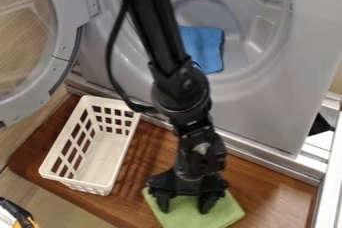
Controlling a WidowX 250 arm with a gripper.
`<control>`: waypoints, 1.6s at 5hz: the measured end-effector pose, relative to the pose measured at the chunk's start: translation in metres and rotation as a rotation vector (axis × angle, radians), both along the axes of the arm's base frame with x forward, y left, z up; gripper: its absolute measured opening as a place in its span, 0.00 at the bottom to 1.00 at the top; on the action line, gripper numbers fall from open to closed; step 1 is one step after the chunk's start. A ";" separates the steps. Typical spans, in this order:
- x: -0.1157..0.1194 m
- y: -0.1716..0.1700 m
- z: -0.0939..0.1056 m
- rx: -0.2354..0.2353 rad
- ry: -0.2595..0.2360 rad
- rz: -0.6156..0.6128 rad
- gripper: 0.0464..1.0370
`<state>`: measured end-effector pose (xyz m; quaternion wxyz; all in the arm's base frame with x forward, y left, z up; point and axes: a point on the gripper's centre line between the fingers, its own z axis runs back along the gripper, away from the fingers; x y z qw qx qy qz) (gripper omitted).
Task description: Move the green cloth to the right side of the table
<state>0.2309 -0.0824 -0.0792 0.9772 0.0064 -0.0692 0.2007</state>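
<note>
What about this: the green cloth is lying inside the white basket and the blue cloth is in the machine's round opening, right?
Not quite: the camera view shows the green cloth on the wooden surface, outside the white basket. The blue cloth is indeed in the machine's round opening.

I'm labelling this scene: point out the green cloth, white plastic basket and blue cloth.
Green cloth (188,216): camera view, its middle.
White plastic basket (101,156): camera view, its bare inside floor.
Blue cloth (206,48): camera view, middle of its visible face.
</note>
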 end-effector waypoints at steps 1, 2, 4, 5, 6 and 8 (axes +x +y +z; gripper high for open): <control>0.013 -0.015 -0.001 -0.041 -0.003 -0.007 0.96; 0.026 -0.034 0.000 -0.066 -0.006 -0.033 0.96; 0.044 -0.066 0.001 -0.107 -0.017 -0.098 0.96; 0.045 -0.069 0.003 -0.107 -0.022 -0.119 0.96; 0.041 -0.071 0.005 -0.100 -0.018 -0.141 0.96; 0.047 -0.072 0.038 -0.124 -0.057 -0.156 0.96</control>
